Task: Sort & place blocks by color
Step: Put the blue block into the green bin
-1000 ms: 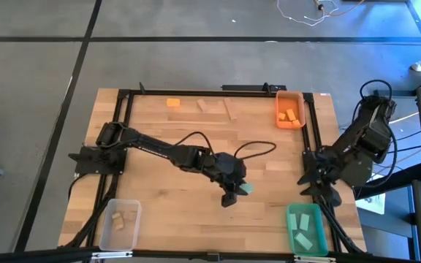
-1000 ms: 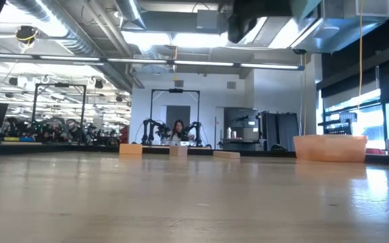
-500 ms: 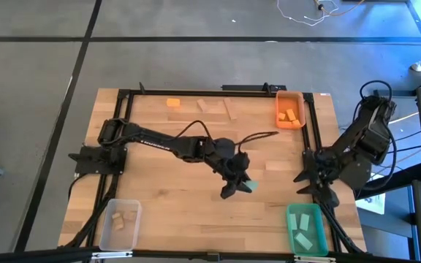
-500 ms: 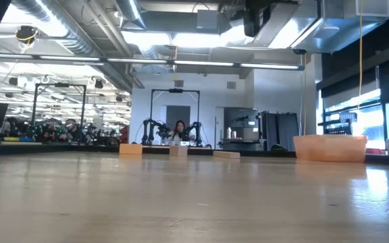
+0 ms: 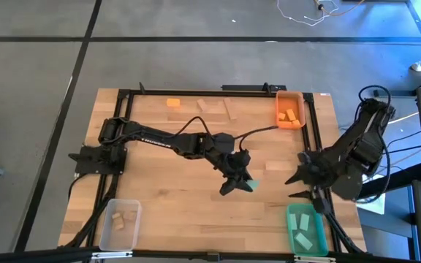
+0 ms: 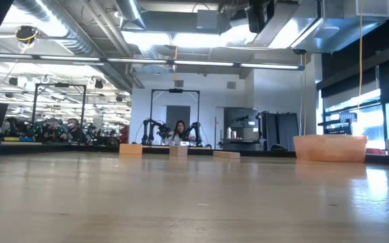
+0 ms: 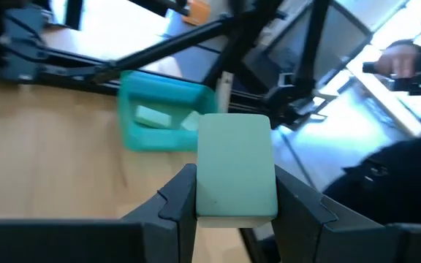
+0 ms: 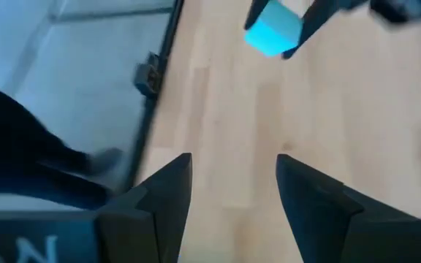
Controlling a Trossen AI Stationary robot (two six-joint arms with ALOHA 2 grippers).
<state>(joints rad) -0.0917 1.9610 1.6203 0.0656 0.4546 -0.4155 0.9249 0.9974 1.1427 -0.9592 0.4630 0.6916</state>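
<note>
My left gripper hangs over the table's middle, shut on a teal-green block. My right gripper is open above the table's right part, near the green bin, pointing toward the held block. One orange block and two pale wood blocks lie flat near the far edge. The orange bin, the green bin and the clear bin each hold blocks of their own colour. My left gripper pinches the teal-green block by its two long side edges, one finger on each side. The block is lifted clear of the table, and its free end sticks out past the fingertips toward the green bin.
A black frame runs along the table's edges. A cable trails from the left arm across the middle. In the low view the loose blocks and the orange bin stand at the far edge, with bare wood nearer.
My left gripper has carried the teal-green block a little toward the table's right and turned slightly while staying shut on it. My right arm has swung from the right edge inward toward the table's middle, its gripper staying open.
</note>
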